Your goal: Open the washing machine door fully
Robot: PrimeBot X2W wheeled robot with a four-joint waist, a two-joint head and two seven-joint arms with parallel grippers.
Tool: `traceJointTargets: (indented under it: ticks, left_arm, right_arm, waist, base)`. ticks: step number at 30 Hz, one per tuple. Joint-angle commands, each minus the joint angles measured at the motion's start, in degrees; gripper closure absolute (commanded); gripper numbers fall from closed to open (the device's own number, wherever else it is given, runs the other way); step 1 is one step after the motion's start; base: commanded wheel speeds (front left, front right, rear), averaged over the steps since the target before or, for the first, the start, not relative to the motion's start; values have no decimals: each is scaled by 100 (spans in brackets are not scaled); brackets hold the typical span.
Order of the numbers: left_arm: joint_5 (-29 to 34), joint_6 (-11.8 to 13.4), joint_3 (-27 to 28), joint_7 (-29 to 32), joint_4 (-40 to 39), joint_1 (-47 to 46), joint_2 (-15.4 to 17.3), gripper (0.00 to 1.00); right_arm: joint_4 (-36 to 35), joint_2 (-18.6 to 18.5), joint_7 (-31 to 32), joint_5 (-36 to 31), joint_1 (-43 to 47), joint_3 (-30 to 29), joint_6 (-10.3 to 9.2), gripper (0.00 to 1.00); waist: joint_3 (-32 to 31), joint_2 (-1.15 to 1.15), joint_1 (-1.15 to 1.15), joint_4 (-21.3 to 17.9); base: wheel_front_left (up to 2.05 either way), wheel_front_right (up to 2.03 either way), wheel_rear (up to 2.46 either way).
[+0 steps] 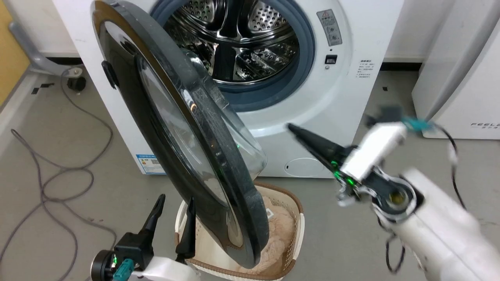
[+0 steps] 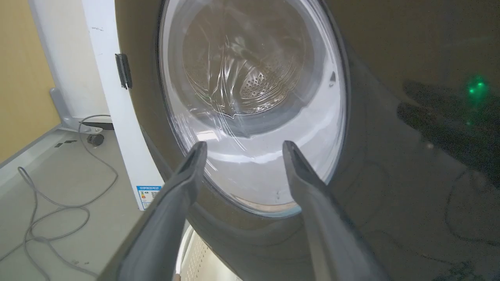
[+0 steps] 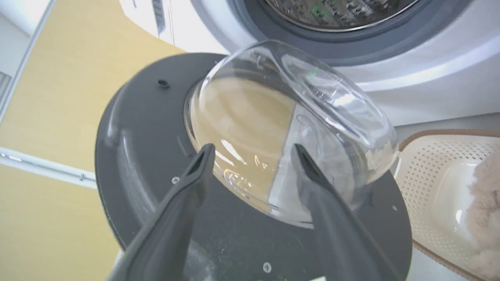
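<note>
The washing machine (image 1: 351, 78) stands with its steel drum (image 1: 234, 39) exposed. Its door (image 1: 129, 78) hangs part-open from the left hinge, almost edge-on to me, glass bowl (image 1: 242, 132) facing right. My left gripper (image 1: 174, 205) is open at the lower left, in front of the door's glossy face (image 2: 390, 156), fingers (image 2: 187, 175) apart before the window and holding nothing. My right gripper (image 1: 293, 128), blurred, points up-left at the door's inner side. In the right wrist view it (image 3: 253, 148) is open, aimed at the bowl (image 3: 293, 117) on the matte grey back (image 3: 148, 156), apart from it.
A cream laundry basket (image 1: 299, 218) with something beige and fluffy in it sits on the floor under the door's free edge. Grey cables (image 1: 58, 175) loop over the floor at left. A white appliance (image 1: 468, 78) stands at right.
</note>
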Motion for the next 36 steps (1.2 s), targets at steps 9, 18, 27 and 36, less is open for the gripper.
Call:
traceJointTargets:
  ticks: [9, 18, 27, 36]
  left_arm:
    - [-16, 44, 62, -29, 100, 174, 10, 0]
    - [10, 78, 139, -29, 139, 270, 19, 0]
    - [9, 110, 222, -29, 134, 247, 27, 0]
    - [16, 160, 331, -29, 134, 230, 36, 0]
  right_arm:
    - [-454, -278, -2328, 144, 1887, -544, 6, 0]
    - [-153, -185, -2751, -1874, 3237, -2453, 6, 0]
    - [-1262, 1222, -2753, -7569, 4065, -5311, 6, 0]
    - [-2986, 1436, -2352, -9788, 4575, -4995, 6, 0]
  waist:
    - [-159, 0, 0, -111]
    - [-274, 0, 0, -238]
    - [-250, 0, 0, -347]
    - [-242, 0, 0, -377]
  base:
    - [0, 0, 0]
    - [0, 0, 0]
    - [0, 0, 0]
    - [0, 0, 0]
